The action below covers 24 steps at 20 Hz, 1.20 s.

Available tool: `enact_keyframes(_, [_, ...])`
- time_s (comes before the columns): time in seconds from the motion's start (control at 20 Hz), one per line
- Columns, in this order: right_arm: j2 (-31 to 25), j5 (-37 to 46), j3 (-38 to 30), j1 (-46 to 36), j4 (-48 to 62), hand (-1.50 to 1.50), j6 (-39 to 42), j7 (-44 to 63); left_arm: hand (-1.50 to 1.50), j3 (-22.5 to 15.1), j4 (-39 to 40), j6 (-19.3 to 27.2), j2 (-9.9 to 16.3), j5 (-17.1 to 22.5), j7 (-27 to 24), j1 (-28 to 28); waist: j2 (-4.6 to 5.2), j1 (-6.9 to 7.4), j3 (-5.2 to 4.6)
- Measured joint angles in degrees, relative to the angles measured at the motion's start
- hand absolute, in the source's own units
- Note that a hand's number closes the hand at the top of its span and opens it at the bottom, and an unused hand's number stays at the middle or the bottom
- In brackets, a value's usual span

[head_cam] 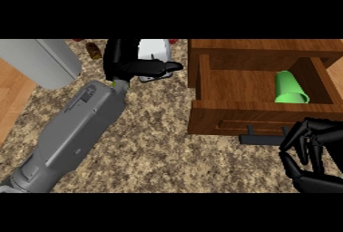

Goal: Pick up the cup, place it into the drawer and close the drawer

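Note:
The green cup [290, 88] lies on its side inside the open wooden drawer [227, 113], near the drawer's right wall. A black handle [262, 139] runs along the drawer's front panel. My right hand [311, 152] hovers at the lower right, just right of that handle, its fingers spread and loosely bent with nothing in them. My left hand [130, 63] is at the top centre, left of the drawer, fingers pointing right and holding nothing.
A white object [155, 48] sits right behind the left hand. A grey appliance [40, 61] stands at the upper left, with a small brown item [94, 50] beside it. Speckled countertop [167, 154] spreads below the drawer; a wooden strip [12, 97] lines the left edge.

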Motion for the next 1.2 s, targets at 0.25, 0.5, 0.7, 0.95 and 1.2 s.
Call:
enact_keyframes(0.25, [0.0, 4.8, 0.9, -0.9, 3.4, 1.50, -0.4, -0.8, -1.50, 1.9, -12.1, -1.0, 6.8, 0.9, 3.3, 10.4, 0.21, -0.27, 0.04])
enact_keyframes(0.5, [-0.3, 15.1, 5.5, -2.3, 6.6, 1.50, -1.6, -4.1, -1.50, 4.3, -19.8, -3.9, 11.2, 1.8, 3.2, 19.8, 0.39, -0.36, 0.03])
enact_keyframes(0.7, [-3.3, 26.2, 9.9, -3.7, 10.0, 1.50, -2.5, -8.5, -1.50, 5.7, -23.4, -7.0, 13.9, 2.7, 2.7, 25.3, 0.49, 0.16, 0.03])
enact_keyframes(0.95, [-3.4, 37.8, 15.0, -5.2, 18.8, 1.50, -7.3, -14.7, -1.50, 7.9, -25.6, -10.3, 15.4, 2.5, 0.8, 31.7, 0.65, -0.48, 0.04])
enact_keyframes(1.2, [-1.2, 44.5, 16.8, -9.0, 29.9, -1.50, -11.6, -18.1, -1.50, 11.7, -27.8, -14.9, 17.4, 3.0, 0.8, 37.6, 0.68, -0.88, 0.04])
